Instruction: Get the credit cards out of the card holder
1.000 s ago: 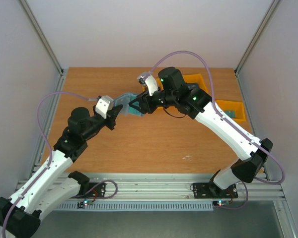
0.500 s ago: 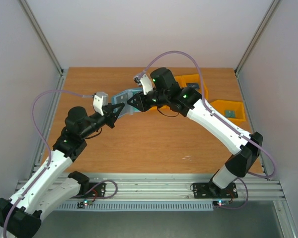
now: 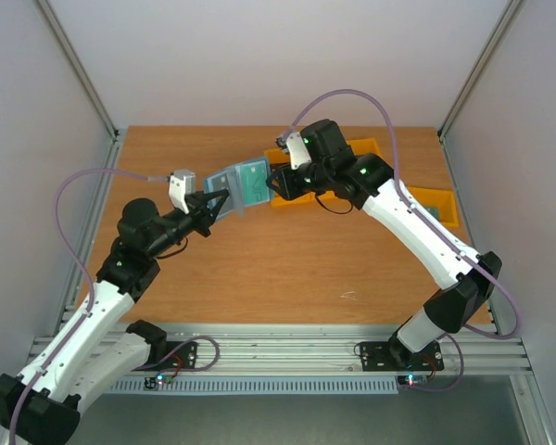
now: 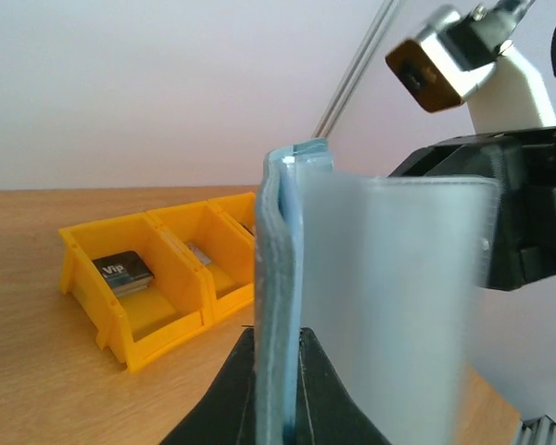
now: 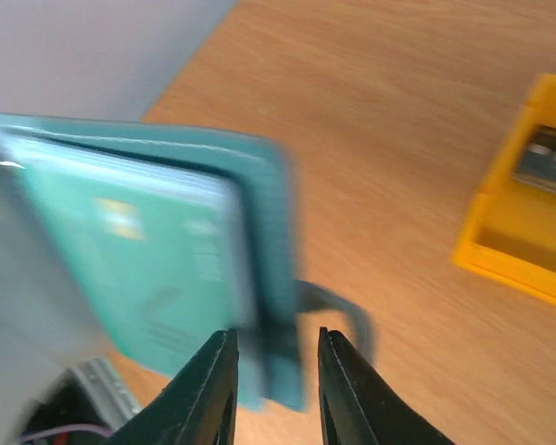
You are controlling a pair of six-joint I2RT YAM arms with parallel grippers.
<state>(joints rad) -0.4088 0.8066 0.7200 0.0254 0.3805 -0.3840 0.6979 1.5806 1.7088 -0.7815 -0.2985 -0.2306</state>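
My left gripper point(image 3: 221, 200) is shut on the teal card holder point(image 3: 244, 184) and holds it up above the table. In the left wrist view the card holder point(image 4: 283, 297) stands edge-on between my black fingers point(image 4: 224, 399), with a pale sheet point(image 4: 389, 306) spread to its right. A blue-green credit card point(image 5: 139, 269) with pale print lies in the open card holder point(image 5: 264, 232). My right gripper point(image 5: 276, 357) has narrow jaws set around the holder's edge, with wood showing beside one finger. The view is blurred.
Yellow bins point(image 3: 433, 206) stand at the back right of the wooden table point(image 3: 259, 269), one point(image 3: 298, 197) right under my right wrist. In the left wrist view a bin point(image 4: 139, 306) holds a small dark card point(image 4: 125, 273). Another bin point(image 5: 528, 232) is right of my right gripper.
The right gripper's jaws have narrowed and it has drawn back to the right. The card holder has swung open to face up. The left arm rose slightly with it.
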